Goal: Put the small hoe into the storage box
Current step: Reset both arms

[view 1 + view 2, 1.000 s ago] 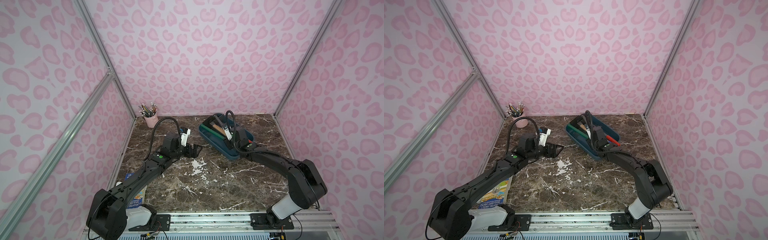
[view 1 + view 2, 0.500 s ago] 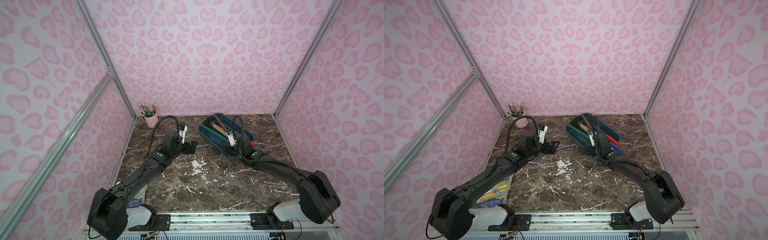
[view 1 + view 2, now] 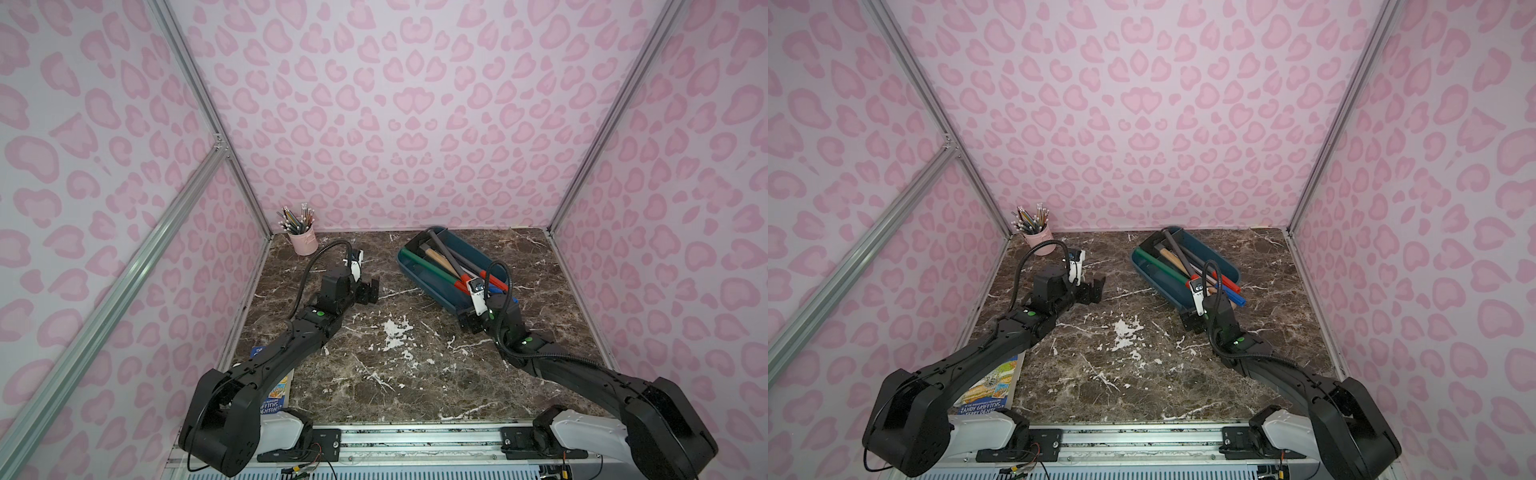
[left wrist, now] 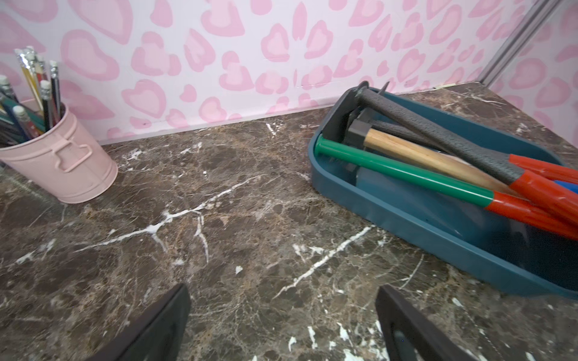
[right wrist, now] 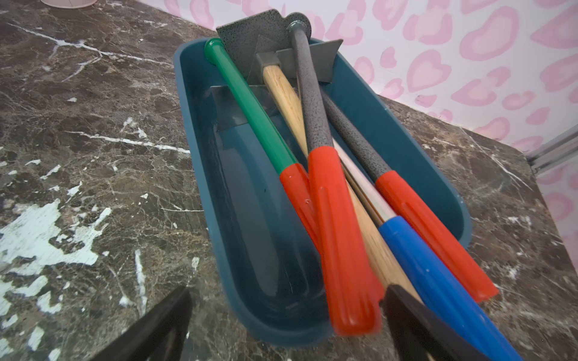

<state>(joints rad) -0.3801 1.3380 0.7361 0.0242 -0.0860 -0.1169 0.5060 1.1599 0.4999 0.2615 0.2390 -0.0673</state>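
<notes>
The grey-shafted, red-handled small hoe (image 5: 313, 118) lies atop other tools (image 5: 259, 118) in the dark blue plastic storage box (image 5: 194, 125). The right hand (image 5: 287, 292), spread and empty, should lift away without nudging its overhanging handle.

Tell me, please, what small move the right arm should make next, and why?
Probably draw the right gripper back from the storage box: its jaws stand open and empty, and the small hoe already lies in the box on the other tools.
</notes>
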